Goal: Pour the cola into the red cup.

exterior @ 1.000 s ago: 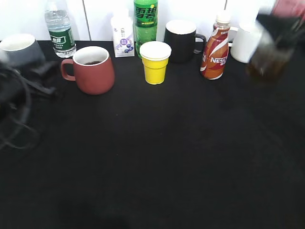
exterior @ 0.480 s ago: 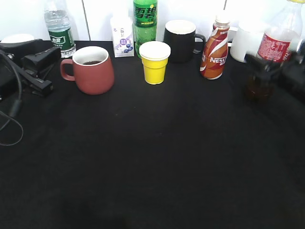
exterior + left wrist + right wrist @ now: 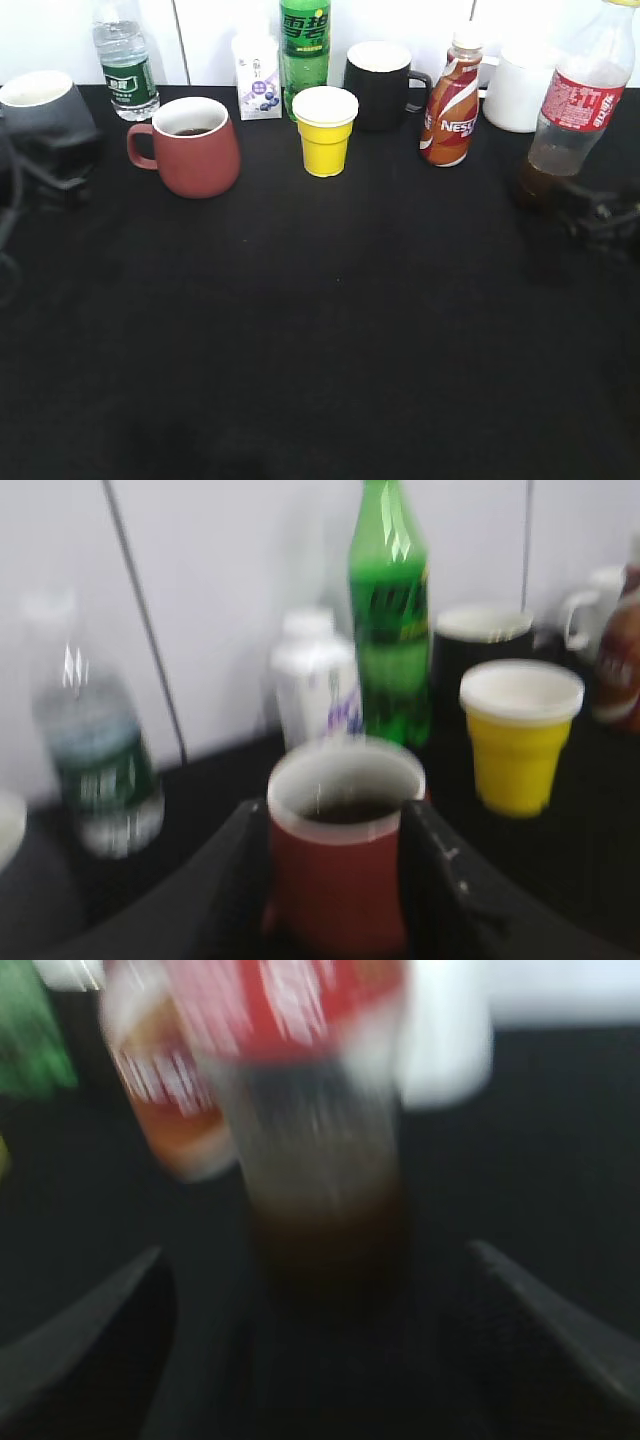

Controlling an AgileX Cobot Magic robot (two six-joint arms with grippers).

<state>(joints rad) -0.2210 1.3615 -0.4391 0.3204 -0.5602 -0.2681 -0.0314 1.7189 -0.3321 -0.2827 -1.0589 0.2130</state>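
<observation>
The black table (image 3: 320, 340) is filling most of the exterior view, with a row of drinks standing along its far edge.

The cola (image 3: 565, 110) is standing at the far right, its long axis upright and leaning slightly, cap end pointing up out of the frame. It is showing a red label with white writing, clear plastic below it and only a shallow layer of dark liquid at the base.

The red cup (image 3: 190, 145) is sitting upright at the left, mouth facing up, loop handle pointing left, white inside with a little dark liquid at the bottom.

Behind and between them are standing a water bottle (image 3: 125, 60), a small white carton (image 3: 257, 75), a green bottle (image 3: 305, 45), a yellow cup (image 3: 326, 130), a black mug (image 3: 380, 85), a Nescafe bottle (image 3: 452, 100) and a white mug (image 3: 518, 92); a grey mug (image 3: 40, 105) is sitting at the far left.

The left gripper (image 3: 335, 865) is holding its fingers part open short of the red cup, not touching it. The right gripper (image 3: 320, 1360) is gaping wide in front of the cola, gripping nothing.
</observation>
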